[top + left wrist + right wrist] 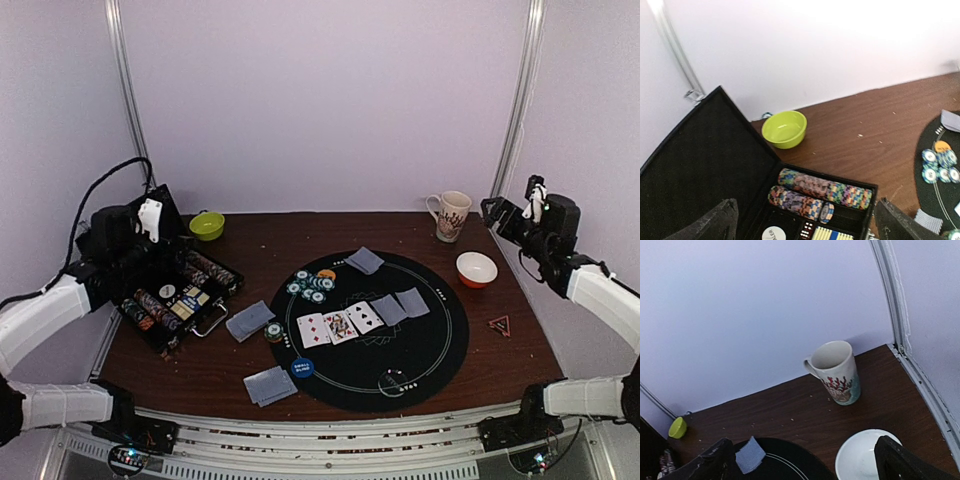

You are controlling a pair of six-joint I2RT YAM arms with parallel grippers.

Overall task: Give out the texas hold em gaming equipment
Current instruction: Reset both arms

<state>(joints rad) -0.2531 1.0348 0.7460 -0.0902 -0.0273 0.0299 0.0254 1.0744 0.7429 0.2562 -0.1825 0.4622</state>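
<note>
On the counter [280, 235], one row held three face-up cards [340, 325] and two face-down cards [389, 309]; one blue disc [302, 367] lay toward the near edge. Left fingers [720, 222] and right fingers [715, 462] gaped, empty.

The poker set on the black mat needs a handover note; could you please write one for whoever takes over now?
Left gripper: open, empty, above the open black chip case.
Right gripper: open, empty, near the patterned mug.
Done: three face-up white cards and two grey-blue face-down cards in a row on the black round mat; teal striped chips, orange disc and blue disc out.
Left: rolls of multicoloured chips sit in the case; more may need dealing.
</note>
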